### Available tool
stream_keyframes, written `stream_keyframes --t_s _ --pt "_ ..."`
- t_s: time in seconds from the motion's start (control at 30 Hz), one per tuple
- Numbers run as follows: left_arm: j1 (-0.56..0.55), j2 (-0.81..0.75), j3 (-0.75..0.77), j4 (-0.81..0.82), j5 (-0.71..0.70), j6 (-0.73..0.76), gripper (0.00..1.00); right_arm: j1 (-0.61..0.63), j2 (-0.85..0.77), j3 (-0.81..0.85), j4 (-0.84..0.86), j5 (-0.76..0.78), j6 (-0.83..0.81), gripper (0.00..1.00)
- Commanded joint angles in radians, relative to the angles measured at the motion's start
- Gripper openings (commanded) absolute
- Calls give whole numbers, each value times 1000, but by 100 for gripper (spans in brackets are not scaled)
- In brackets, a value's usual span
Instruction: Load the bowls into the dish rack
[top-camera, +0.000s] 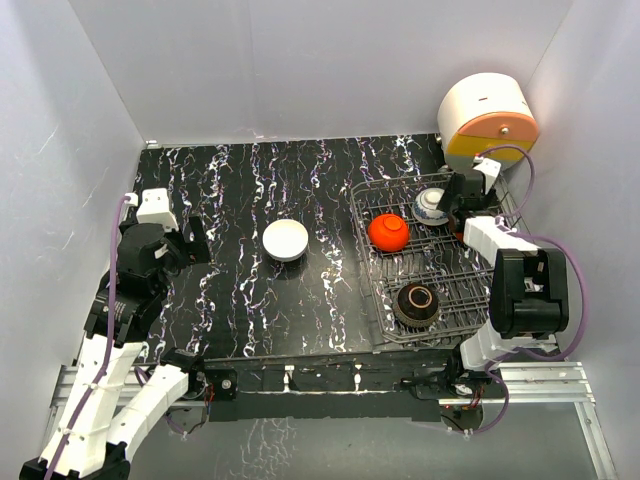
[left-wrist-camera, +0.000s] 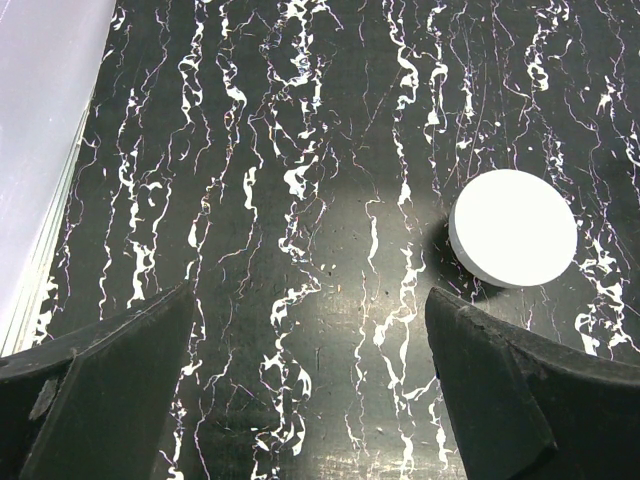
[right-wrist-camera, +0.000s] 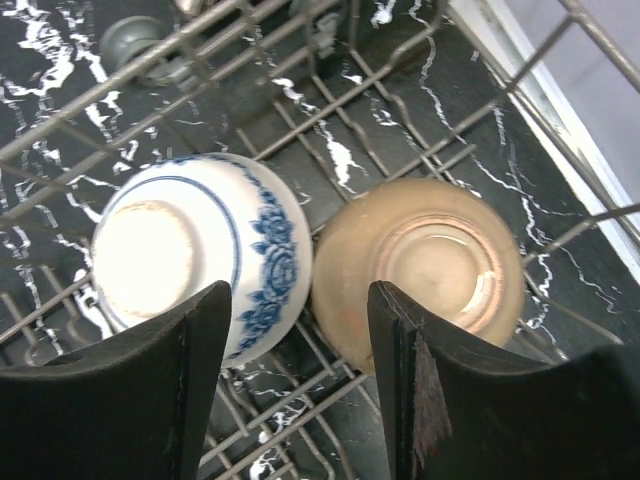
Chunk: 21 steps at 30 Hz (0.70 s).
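Note:
The plain white bowl stands upright on the black marbled table, apart from the dish rack. It also shows in the left wrist view. My left gripper is open and empty, left of that bowl. In the rack are the red-orange bowl, the dark bowl and the blue-and-white bowl. The tan bowl lies upside down beside the blue-and-white one. My right gripper is open just above these two and holds nothing.
A big white, orange and yellow drum-shaped container stands behind the rack at the back right. White walls close in the table on the left, back and right. Rack wires surround the right gripper.

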Motion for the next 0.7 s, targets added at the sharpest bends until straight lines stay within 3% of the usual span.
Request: stream_keyframes --t_s 0.0,0.13,0.47,0.67 --pt "-4 5 0 4 -5 12 97 28 -29 62 49 -40 -31 62" --pt "-4 5 2 -1 -8 12 97 82 33 147 -12 -31 -56 82" --pt "-4 5 2 -5 -14 12 97 146 242 369 -182 74 -93 84" --pt "-4 4 2 -6 -19 13 97 183 292 412 -218 179 -120 82"
